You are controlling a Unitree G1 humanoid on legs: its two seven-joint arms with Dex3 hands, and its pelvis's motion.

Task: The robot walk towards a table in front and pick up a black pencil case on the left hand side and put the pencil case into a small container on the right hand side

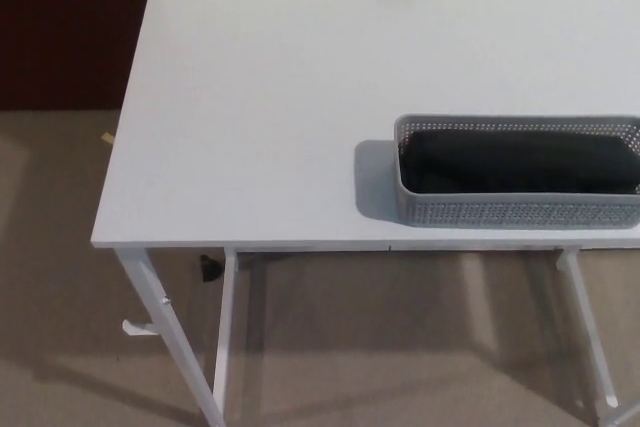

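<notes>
A black pencil case [520, 160] lies lengthwise inside a small grey perforated basket [500, 212]. The basket stands on the white table [250, 107] near its front edge, at the right of the head view, and is cut off by the picture's right side. Neither of my hands nor any part of my arms shows in the picture.
The table's front edge [240, 244] runs across the lower part of the picture, with white legs [165, 337] below it. Beige carpet [60, 277] lies to the left and underneath. A dark wall [60, 27] stands at the back left. A small dark object [209, 267] sits under the table.
</notes>
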